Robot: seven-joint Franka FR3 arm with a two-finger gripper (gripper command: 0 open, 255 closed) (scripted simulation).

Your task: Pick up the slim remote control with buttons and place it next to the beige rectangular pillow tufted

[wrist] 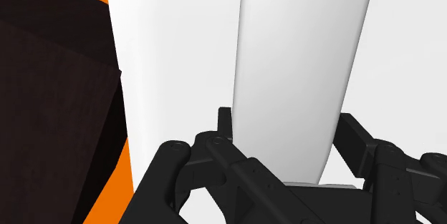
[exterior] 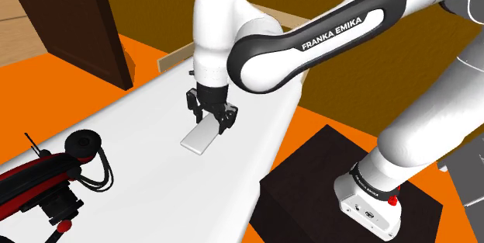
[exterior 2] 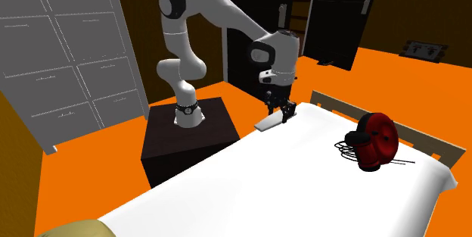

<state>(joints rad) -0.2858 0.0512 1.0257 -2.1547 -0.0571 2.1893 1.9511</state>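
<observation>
The remote control (exterior: 202,137), drawn plain white, is being clasped at one end between the gripper's (exterior: 211,123) narrowed fingers, low over the white bed's (exterior: 155,187) edge near the stand. The pick-up is looking done. The carry to the beige pillow (exterior 2: 76,229), well apart at the bed's far end, is waiting to be done.

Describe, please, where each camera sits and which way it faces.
Shoulder view: beside the stand, looking down over the bed; shows the arm and the gripper at the remote.
Second exterior view: across the bed, facing the whole arm on its stand.
Wrist view: on the wrist, looking along the remote clasped between the fingers.
Shared: both exterior views show the gripper, remote and a red-and-black object on the bed.
</observation>
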